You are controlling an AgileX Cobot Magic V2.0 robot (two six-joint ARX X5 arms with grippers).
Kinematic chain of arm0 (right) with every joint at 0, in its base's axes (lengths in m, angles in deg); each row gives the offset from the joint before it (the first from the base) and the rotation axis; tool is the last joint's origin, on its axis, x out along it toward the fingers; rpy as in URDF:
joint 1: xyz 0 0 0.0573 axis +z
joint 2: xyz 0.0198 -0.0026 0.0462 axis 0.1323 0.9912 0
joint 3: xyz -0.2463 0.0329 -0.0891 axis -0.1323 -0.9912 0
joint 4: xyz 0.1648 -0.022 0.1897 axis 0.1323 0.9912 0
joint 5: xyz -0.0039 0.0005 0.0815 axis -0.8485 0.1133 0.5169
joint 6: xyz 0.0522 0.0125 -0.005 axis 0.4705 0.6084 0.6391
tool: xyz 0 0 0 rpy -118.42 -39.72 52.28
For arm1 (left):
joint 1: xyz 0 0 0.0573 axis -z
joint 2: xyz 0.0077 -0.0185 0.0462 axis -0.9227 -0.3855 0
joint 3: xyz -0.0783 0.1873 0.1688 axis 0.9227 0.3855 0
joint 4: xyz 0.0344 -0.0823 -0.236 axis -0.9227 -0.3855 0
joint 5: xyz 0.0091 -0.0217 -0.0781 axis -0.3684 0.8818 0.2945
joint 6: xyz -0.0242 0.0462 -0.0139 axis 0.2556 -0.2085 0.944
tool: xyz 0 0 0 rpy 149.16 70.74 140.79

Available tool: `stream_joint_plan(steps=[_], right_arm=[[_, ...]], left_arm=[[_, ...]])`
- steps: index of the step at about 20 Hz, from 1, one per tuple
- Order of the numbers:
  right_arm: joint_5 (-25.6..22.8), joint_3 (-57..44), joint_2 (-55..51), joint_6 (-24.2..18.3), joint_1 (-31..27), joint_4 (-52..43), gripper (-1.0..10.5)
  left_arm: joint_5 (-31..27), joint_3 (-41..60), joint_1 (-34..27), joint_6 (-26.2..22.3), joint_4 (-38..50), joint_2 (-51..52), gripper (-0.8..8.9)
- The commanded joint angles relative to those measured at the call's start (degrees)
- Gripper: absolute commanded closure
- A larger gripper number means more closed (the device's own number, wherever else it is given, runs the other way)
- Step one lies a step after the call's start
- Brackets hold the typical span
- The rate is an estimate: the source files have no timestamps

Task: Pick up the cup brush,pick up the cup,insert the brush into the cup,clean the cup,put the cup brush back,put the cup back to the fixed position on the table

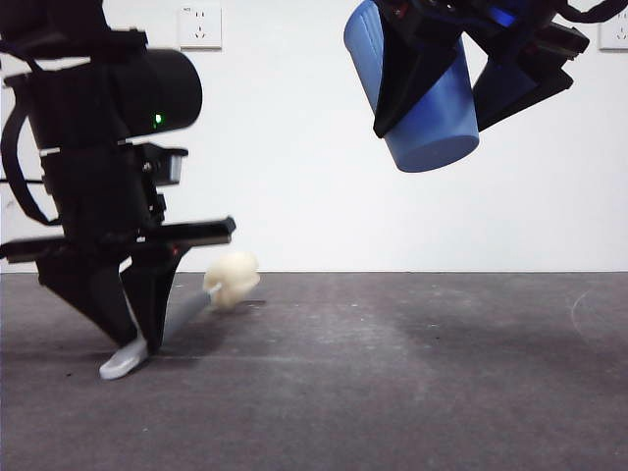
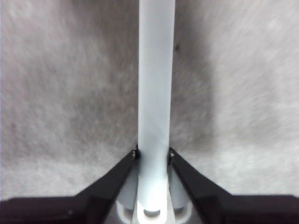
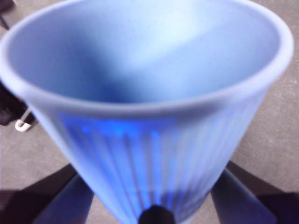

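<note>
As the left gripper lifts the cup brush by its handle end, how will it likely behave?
The cup brush probably stays stiff: its flat handle runs straight between the left gripper. Gripped near the white tip, the sponge head may droop or swing. It looks light, being thin plastic and sponge.

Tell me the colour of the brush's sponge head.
Cream-yellow: the rounded sponge head of the long grey-handled cup brush shows best in the front view.

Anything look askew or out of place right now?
Nothing damaged or spilled. The blue ribbed plastic cup hangs tilted in the right gripper; the left gripper grips the grey-handled brush at the table, sponge head raised.
</note>
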Motion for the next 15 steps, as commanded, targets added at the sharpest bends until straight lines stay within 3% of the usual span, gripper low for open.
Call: stream_joint_plan(steps=[1, 5, 6, 8, 9, 15], right_arm=[[0.1, 0.0, -0.2, 0.9, 0.0, -0.7, 9.6], [0.1, 0.0, -0.2, 0.9, 0.0, -0.6, 9.6], [0.1, 0.0, -0.2, 0.9, 0.0, -0.6, 9.6], [0.1, 0.0, -0.2, 0.9, 0.0, -0.7, 9.6], [0.1, 0.0, -0.2, 0.9, 0.0, -0.7, 9.6], [0.0, -0.5, -0.2, 2.6, 0.0, -6.5, 9.6]], left_arm=[[0.1, 0.1, 0.2, -0.3, -1.0, -1.6, 8.22], [0.6, 0.1, 0.1, 2.1, -0.8, -1.7, 8.04], [1.2, 0.1, 0.1, 2.4, -0.9, -1.7, 7.37], [2.4, 0.0, 0.1, 2.4, -1.1, -1.7, 4.79], [3.2, 0.0, 0.1, 2.4, -1.2, -1.7, 3.98], [4.5, 0.0, 0.1, 0.5, -1.7, 1.0, 3.72]])
